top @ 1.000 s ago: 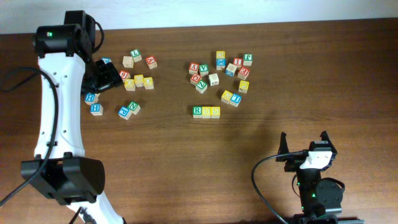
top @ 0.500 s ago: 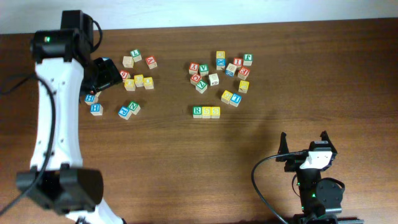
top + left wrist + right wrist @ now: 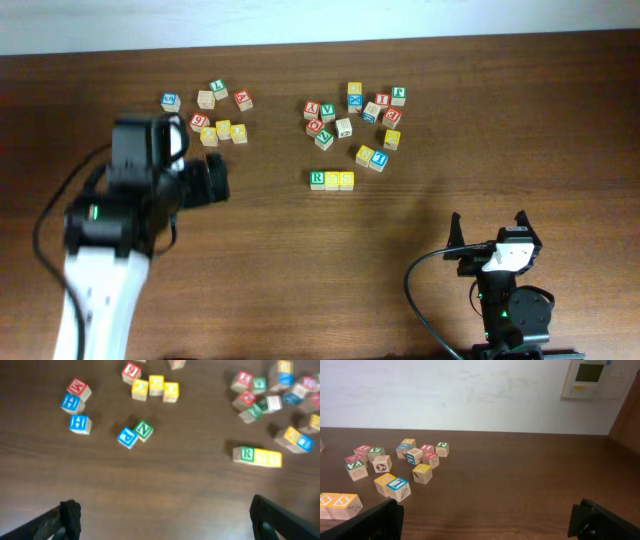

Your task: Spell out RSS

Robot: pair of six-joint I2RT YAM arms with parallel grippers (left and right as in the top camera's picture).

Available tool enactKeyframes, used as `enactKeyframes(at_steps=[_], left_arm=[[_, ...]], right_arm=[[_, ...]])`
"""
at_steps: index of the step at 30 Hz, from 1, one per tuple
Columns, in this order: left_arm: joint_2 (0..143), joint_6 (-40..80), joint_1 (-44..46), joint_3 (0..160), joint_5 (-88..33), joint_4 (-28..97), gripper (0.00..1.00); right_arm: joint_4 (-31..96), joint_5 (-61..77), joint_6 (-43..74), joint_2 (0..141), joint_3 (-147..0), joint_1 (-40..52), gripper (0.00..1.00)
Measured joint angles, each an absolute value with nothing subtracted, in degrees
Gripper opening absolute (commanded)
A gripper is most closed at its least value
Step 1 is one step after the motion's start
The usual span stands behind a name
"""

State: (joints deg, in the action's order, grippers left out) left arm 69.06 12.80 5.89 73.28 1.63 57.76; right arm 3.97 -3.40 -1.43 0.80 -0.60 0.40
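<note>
Brown wood table (image 3: pixel 300 270) holds many letter blocks (image 3: pixel 222 129), and both grippers are wide open with nothing in them, the left gripper (image 3: pixel 164 507) over the table, the right gripper (image 3: pixel 488 228) near the front edge. The R cube (image 3: pixel 318 179) and two yellow cubes (image 3: pixel 346 180) lie in one touching row, right of the left gripper and well apart from both.

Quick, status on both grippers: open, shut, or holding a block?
Left gripper: open, holding nothing.
Right gripper: open, holding nothing.
</note>
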Motion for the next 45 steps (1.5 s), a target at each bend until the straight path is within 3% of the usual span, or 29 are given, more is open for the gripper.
enactKeyframes(at_steps=[6, 12, 16, 31, 37, 45], left_arm=[[49.98, 12.78, 5.89, 62.81, -1.17, 58.61, 0.99], [36.58, 12.80, 5.89, 62.11, -4.08, 68.14, 0.99], [34.85, 12.80, 5.89, 61.30, -5.87, 75.07, 0.99], [28.36, 11.75, 2.85, 57.52, -9.43, 75.20, 0.99], [22.02, 9.34, 2.85, 52.51, -9.21, 65.87, 0.99], [12.99, 8.56, 2.81, 37.06, -9.21, 42.65, 0.99]], right_arm=[[3.99, -3.20, -1.45, 0.80, -0.60, 0.40, 0.98], [4.01, -3.18, -1.45, 0.78, -0.60, 0.40, 0.98], [3.99, -3.20, -1.43, 0.78, -0.60, 0.40, 0.98], [3.99, -3.18, -1.48, 0.78, -0.60, 0.40, 0.98], [4.01, -3.18, -1.43, 0.78, -0.60, 0.40, 0.98], [4.01, -3.18, -1.48, 0.78, -0.60, 0.40, 0.98]])
